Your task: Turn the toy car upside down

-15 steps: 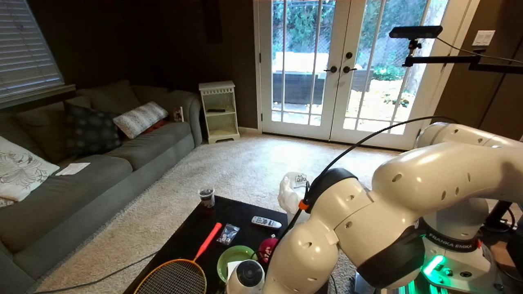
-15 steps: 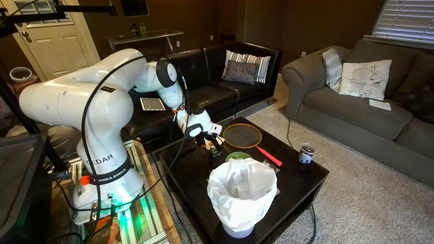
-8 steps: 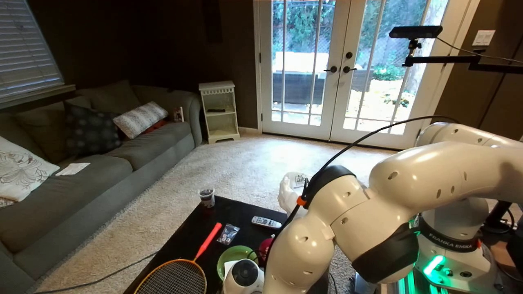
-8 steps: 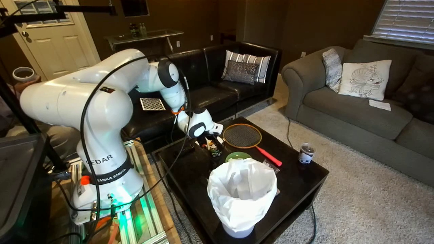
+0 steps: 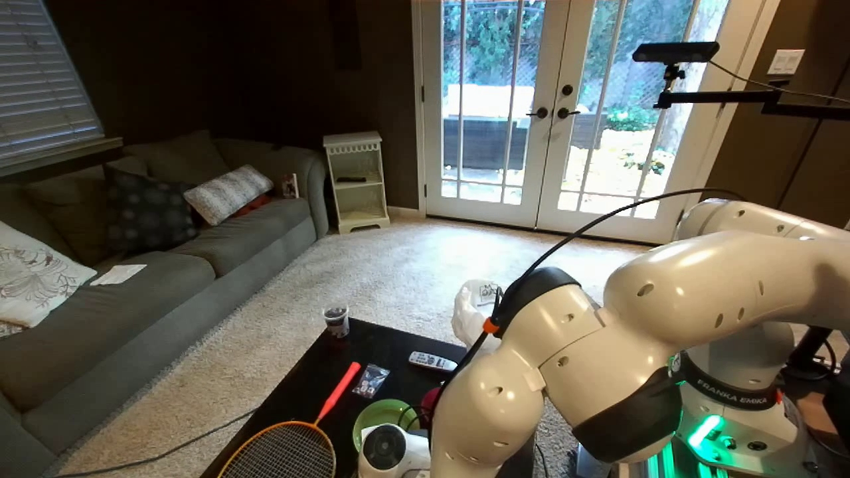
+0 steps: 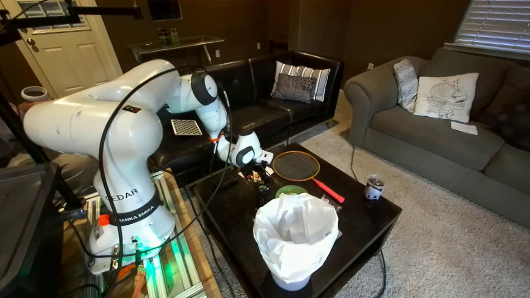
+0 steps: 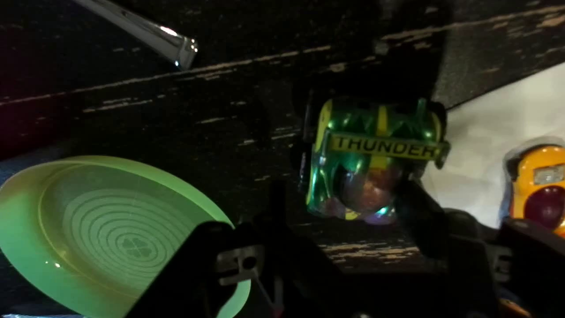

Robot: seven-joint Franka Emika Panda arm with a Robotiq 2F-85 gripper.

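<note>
In an exterior view, the arm (image 6: 140,132) rises from its base (image 6: 155,227), bends, and slopes down to the wrist (image 6: 245,152). In the wrist view, the gripper (image 7: 344,194) has its two dark fingers (image 7: 421,214) standing well apart.

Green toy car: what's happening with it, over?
Tool open, contact unclear. Green toy car right side up, not yet flipped. Green dish close by, might crowd the flip.
</note>
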